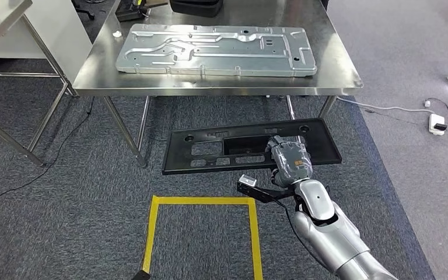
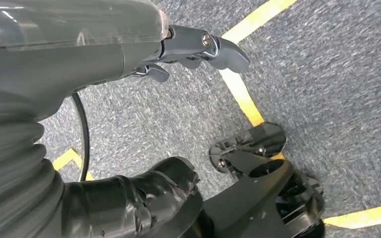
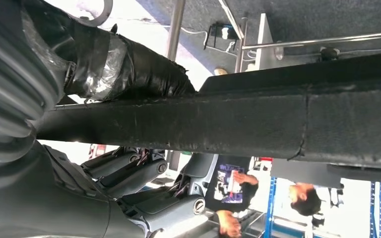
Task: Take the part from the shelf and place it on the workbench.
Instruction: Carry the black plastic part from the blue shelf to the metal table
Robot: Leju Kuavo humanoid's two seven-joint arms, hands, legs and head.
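The part is a long flat black panel (image 1: 210, 149) with cut-outs, held level above the carpet just in front of the steel workbench (image 1: 338, 76). My right hand (image 1: 290, 160) grips its near edge right of the middle. In the right wrist view the panel's edge (image 3: 278, 124) runs across the picture, with the taped thumb (image 3: 129, 69) on one face and the fingers (image 3: 144, 173) on the other. My left hand (image 2: 104, 54) hangs over the carpet with its fingers (image 2: 203, 47) and thumb (image 2: 144, 198) apart, holding nothing.
A silver stamped metal plate (image 1: 216, 49) covers most of the workbench top, with a black case (image 1: 195, 6) behind it. A yellow tape square (image 1: 201, 201) marks the floor. Another steel table (image 1: 0, 23) stands at the left, a power strip (image 1: 437, 122) at the right. A person (image 3: 238, 188) stands beyond.
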